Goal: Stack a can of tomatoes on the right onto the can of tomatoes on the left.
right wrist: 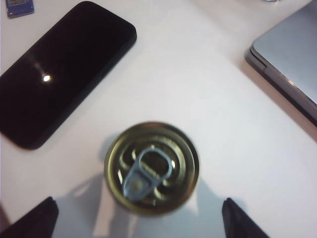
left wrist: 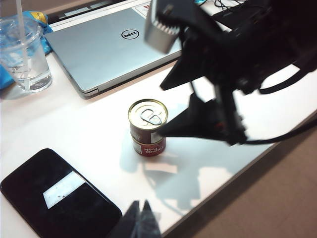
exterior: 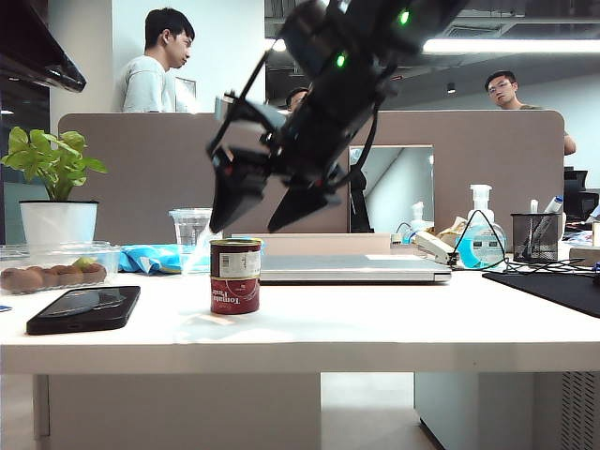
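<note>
Two tomato cans stand stacked on the white table: the upper can [exterior: 235,257], with a pale label, sits upright on the red lower can [exterior: 234,295]. Its gold pull-tab lid [right wrist: 151,168] shows from above, and the stack appears again as the upper can [left wrist: 147,115] on the lower can [left wrist: 148,148]. My right gripper [exterior: 246,228] hangs open just above the stack, one finger [right wrist: 34,220] to each side, apart from the cans and holding nothing. My left gripper [left wrist: 140,204] is shut and empty high above the table, well short of the stack.
A black phone [exterior: 84,308] lies left of the stack and a closed silver laptop [exterior: 352,268] behind it. A plastic cup [exterior: 191,236], a fruit container [exterior: 56,265] and a potted plant [exterior: 56,202] stand at back left. A sanitizer bottle [exterior: 481,239] and pen holder [exterior: 536,236] stand at right.
</note>
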Robot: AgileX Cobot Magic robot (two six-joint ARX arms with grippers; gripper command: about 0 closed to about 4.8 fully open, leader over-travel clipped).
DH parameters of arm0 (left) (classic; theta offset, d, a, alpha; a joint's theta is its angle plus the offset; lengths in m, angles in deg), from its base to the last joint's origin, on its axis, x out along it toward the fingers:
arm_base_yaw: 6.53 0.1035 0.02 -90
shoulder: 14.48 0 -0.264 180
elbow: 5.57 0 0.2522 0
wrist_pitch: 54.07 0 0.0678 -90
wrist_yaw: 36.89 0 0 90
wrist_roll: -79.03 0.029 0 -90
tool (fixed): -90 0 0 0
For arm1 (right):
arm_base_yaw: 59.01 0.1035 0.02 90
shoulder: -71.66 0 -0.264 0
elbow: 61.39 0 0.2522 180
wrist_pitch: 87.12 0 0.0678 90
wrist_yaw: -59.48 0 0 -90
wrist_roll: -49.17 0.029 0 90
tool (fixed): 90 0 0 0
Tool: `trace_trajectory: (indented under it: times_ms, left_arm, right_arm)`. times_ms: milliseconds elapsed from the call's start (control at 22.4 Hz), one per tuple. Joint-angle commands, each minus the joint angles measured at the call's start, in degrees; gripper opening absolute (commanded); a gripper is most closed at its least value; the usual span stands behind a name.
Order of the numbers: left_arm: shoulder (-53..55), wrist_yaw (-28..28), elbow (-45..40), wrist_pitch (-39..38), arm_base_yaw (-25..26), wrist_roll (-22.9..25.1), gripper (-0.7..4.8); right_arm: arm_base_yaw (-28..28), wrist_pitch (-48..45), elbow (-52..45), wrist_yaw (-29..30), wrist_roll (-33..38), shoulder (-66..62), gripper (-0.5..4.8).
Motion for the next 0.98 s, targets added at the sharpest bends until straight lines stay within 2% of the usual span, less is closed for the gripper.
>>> trace_trajectory:
  times_ms: [45, 89, 178, 223, 312, 401, 446, 803, 981]
  left_arm:
    - [-0.11, 0.02, 0.46, 1.25, 0.07, 0.17, -0.06]
    - [-0.11, 0.09, 0.46, 1.6, 0.07, -0.17, -0.06]
    - [-0.09, 0.22, 0.42, 3.04, 0.07, -1.84, -0.06]
    - [-0.07, 0.68, 0.39, 5.01, 0.07, -2.99, -0.06]
    - [-0.07, 5.27, 0.39, 7.32, 0.04, -2.78, -0.05]
    - [-0.07, 9.05, 0.39, 7.78, 0.04, -2.78, -0.05]
    - [-0.07, 9.88, 0.39, 7.78, 0.04, -2.78, -0.05]
    - [-0.07, 9.84, 0.37, 7.76, -0.02, -2.8, -0.05]
    - [-0.07, 9.84, 0.37, 7.76, -0.02, -2.8, -0.05]
  right_arm:
    - [0.02, 6.49, 0.17, -0.68, -0.07, 3.39, 3.98]
    - [-0.07, 8.76, 0.15, -1.22, -1.07, 4.26, 3.06]
    - [-0.39, 14.01, 0.15, -2.32, -3.78, 5.9, 0.8]
    - [-0.63, 19.28, 0.15, -2.73, -6.47, 7.5, -0.01]
    - [-1.27, 24.48, 0.0, -2.89, -6.95, 9.94, -0.02]
    - [-1.29, 23.17, -2.08, -2.93, -6.64, 13.88, -0.03]
    - [-1.27, 19.37, -4.35, -3.13, -4.48, 17.53, -0.03]
    - [-1.27, -7.69, -18.8, -9.07, 7.13, 33.22, -0.01]
    - [-1.27, -7.76, -20.72, -9.09, 8.15, 35.56, -0.01]
